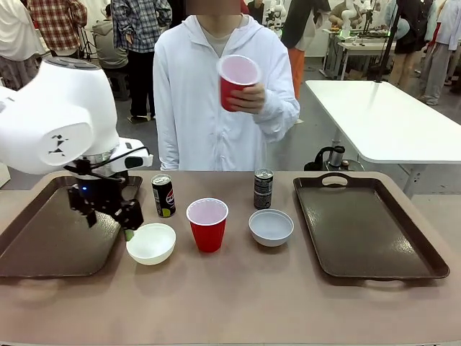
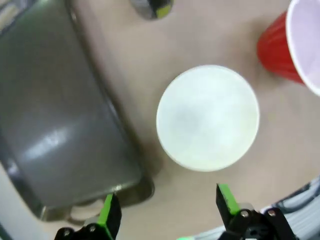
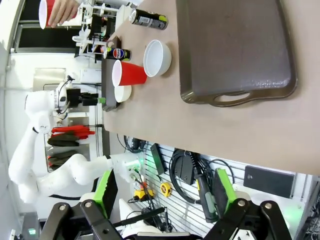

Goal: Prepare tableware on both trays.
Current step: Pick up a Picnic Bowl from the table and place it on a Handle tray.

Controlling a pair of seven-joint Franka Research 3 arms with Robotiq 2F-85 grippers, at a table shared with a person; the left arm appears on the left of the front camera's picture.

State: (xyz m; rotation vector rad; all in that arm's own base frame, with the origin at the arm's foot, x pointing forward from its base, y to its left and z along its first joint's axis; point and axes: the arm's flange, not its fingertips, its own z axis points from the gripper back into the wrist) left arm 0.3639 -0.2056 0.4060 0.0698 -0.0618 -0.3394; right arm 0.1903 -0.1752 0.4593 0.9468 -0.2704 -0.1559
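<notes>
Left tool (image 2: 167, 204) hangs open over the white bowl (image 1: 151, 243), on the table (image 1: 238, 303) just right of the left tray (image 1: 43, 238); straddle its rim squarely before closing. Right tool (image 3: 165, 187) also open.

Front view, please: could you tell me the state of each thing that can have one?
left gripper: open, empty
right gripper: open, empty
left bowl: upright, empty
right bowl: upright, empty
table cup: upright, empty
held cup: tilted, empty, in the person's hand
Pepsi can: upright
second can: upright
left tray: bare where visible
right tray: empty
</notes>
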